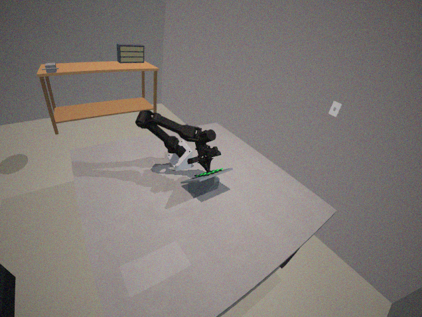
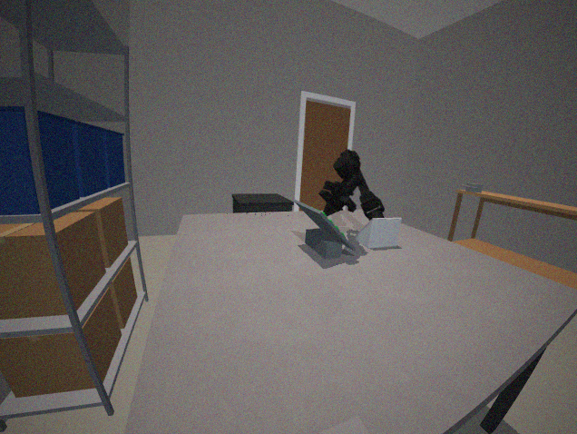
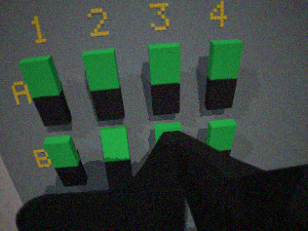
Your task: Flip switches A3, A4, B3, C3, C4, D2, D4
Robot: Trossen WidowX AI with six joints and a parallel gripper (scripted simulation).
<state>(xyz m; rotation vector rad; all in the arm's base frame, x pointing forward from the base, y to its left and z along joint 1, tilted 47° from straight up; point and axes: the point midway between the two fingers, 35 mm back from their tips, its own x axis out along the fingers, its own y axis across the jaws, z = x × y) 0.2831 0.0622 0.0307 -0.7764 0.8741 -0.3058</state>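
Clerk: Containers, please; then contents.

Me: One metal rack (image 2: 37, 324), left side of the exterior view; on it, a row of blue bins (image 2: 55, 162), insides unseen; below them, brown boxes (image 2: 37, 275) on two levels, contents unseen; one dark-framed cabinet (image 1: 131, 54) with three pale fronts, standing on a wooden bench (image 1: 99, 67) (image 2: 522, 202), contents hidden.

Clerk: Your hand, and the switches?

Me: Hand (image 1: 208, 170) (image 2: 328, 204) (image 3: 171, 139), one, black; clenched, nothing in its grasp; pointing down at the tilted panel (image 1: 226, 170) (image 2: 309, 212) (image 3: 273, 96), which stands on the counter (image 1: 238, 221) (image 2: 326, 326); in the wrist view my fingertips cover the lower part of switch B3 (image 3: 168, 127); contact, cannot tell.

Clerk: Neighbours?

Me: Switch B2 (image 3: 115, 142), to the left of my tips; switch B4 (image 3: 221, 135), to the right, partly covered; switches A3 (image 3: 164, 69) and A4 (image 3: 224, 62), in full sight one row farther off; C3, C4, D2 and D4, hidden from the wrist view.
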